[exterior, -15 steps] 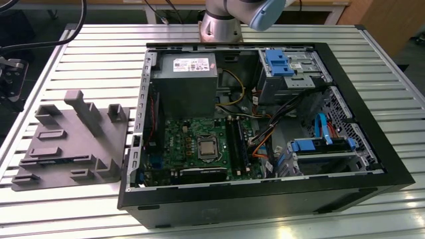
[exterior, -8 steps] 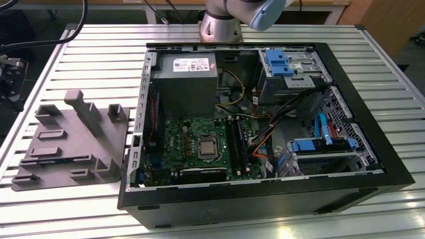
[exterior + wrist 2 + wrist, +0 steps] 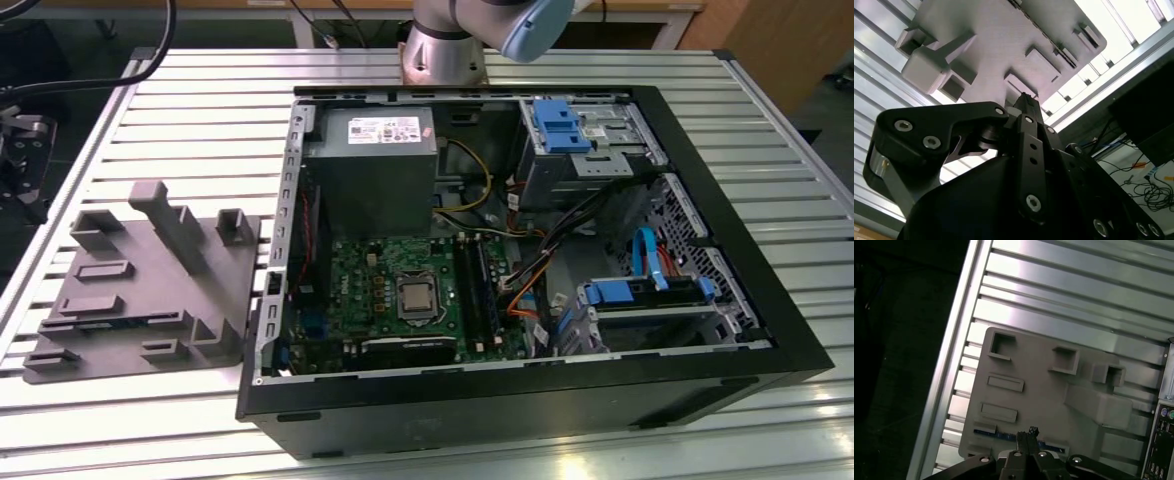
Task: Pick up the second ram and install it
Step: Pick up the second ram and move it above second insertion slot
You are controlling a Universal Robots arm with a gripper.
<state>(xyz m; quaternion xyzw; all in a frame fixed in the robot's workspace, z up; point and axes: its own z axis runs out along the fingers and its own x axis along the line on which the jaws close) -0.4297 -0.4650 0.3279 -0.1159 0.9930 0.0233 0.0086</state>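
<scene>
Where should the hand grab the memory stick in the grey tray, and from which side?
Pinch the second ram across its flat faces, mid-length, from straight above. It appears to stand on edge in a slot of the grey tray, leaving just its long top edge exposed.

Bright light is glaring off the slatted aluminium table (image 3: pixel 160 90) I am working over, and its ribs are shining white in both wrist views. Beyond the table's long edge, a dark floor (image 3: pixel 894 350) is lying in shadow. A wooden panel (image 3: pixel 787 40) is standing past the far corner at the exterior view's right. In the second wrist view, I am seeing loose cables (image 3: pixel 1149 187) trailing over pale ground.
</scene>
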